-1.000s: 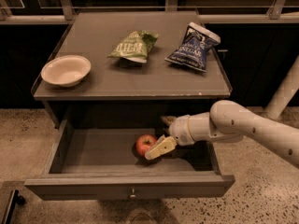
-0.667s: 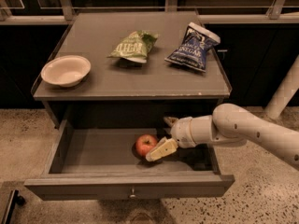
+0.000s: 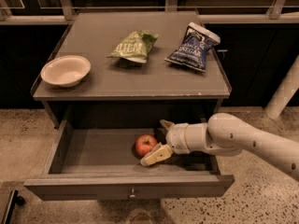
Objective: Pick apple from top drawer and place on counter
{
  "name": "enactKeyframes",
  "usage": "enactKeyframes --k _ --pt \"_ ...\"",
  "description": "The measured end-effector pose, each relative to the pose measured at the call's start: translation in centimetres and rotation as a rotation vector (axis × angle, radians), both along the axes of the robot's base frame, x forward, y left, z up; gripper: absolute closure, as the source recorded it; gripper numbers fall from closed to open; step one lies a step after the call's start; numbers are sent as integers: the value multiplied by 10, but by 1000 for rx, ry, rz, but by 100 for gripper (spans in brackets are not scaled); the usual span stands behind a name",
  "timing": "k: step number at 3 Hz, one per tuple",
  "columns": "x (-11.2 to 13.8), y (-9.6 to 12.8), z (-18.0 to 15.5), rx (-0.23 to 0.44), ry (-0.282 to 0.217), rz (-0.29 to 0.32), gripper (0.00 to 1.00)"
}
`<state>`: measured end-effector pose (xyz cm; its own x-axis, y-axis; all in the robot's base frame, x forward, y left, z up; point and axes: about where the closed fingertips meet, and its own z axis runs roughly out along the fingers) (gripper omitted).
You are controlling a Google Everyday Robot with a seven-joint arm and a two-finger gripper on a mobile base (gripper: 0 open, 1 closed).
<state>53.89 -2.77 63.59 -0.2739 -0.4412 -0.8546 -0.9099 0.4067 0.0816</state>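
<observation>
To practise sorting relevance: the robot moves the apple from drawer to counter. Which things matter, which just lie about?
Job: apple, top drawer, counter, gripper open beside the apple inside the drawer.
Lying about: white bowl, green bag, blue bag, all on the counter.

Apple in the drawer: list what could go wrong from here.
1. The claw sits open in the drawer with the apple just at its tips; closing could push the round apple away to the left.
2. The arm reaches in from the right, in front of the counter edge; moving to the counter too low could knock it.
3. The bowl, green bag and blue bag crowd the counter; the apple could roll into them.
</observation>
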Motion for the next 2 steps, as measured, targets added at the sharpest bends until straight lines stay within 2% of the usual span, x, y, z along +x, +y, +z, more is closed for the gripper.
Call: enactKeyframes --k 2 --pt "0 12 -1 30 -59 -12 0"
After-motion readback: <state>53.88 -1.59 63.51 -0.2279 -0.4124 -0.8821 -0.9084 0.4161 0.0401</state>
